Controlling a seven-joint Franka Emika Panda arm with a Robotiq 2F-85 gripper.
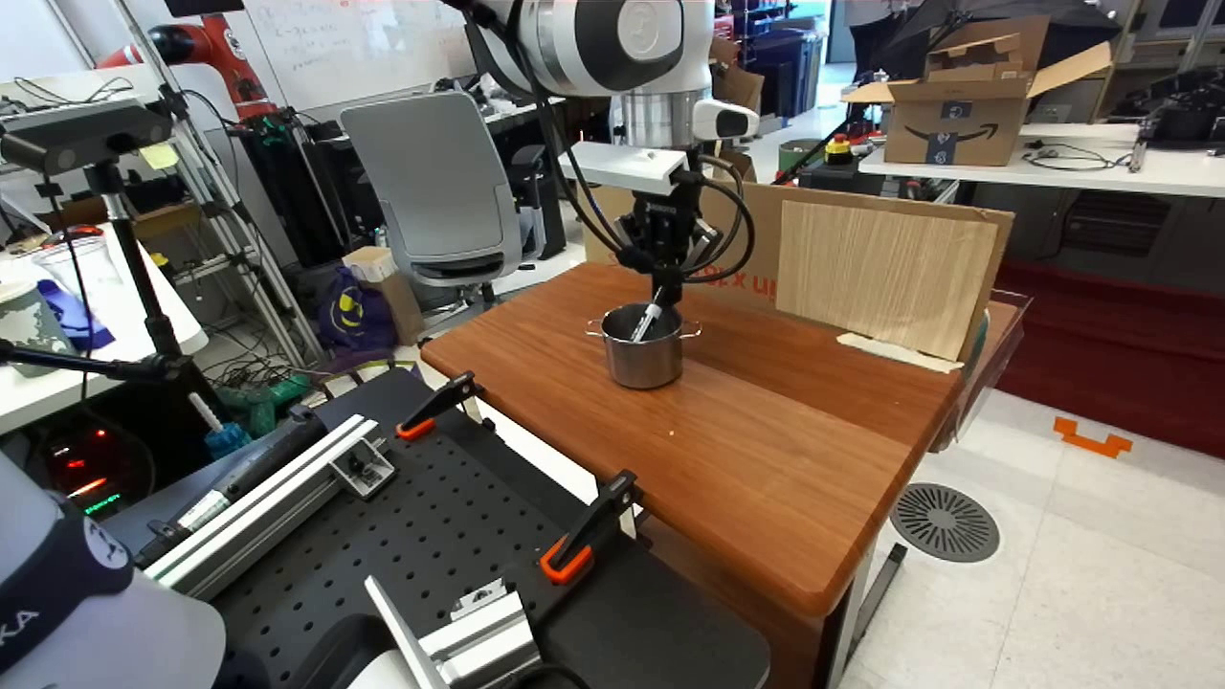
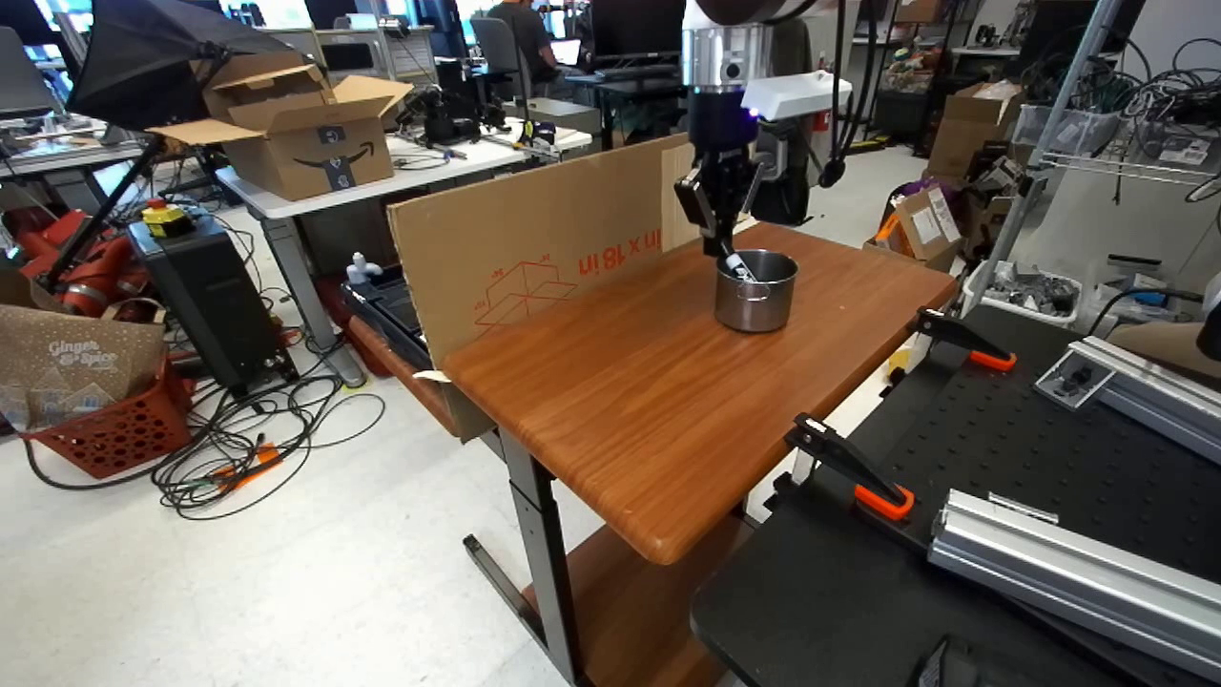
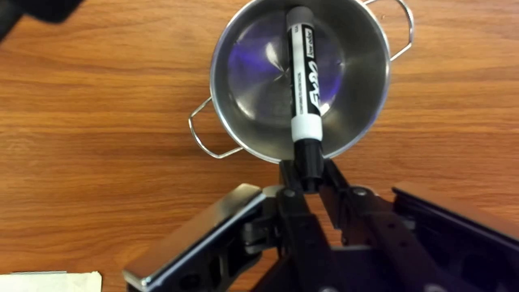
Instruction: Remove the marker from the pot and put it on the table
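Note:
The silver pot (image 1: 644,366) stands upright on the reddish-brown table (image 1: 766,469); it also shows in another exterior view (image 2: 754,311) and in the wrist view (image 3: 367,93). The marker (image 3: 302,77) has a black and white body, a grey end and a black cap. It slants down into the pot, cap end up at the rim; it also shows in both exterior views (image 1: 647,322) (image 2: 739,267). My gripper (image 3: 309,170) is shut on the marker's black cap, one finger on each side. I cannot tell whether the grey end touches the pot's floor.
A cardboard sheet (image 2: 534,258) stands along the table's back edge, with a pale plywood board (image 1: 885,277) against it. A white strip (image 1: 900,352) lies by the board. A black perforated bench (image 1: 450,517) with clamps (image 1: 589,531) adjoins the front. The pot's wire handles (image 3: 202,134) stick out.

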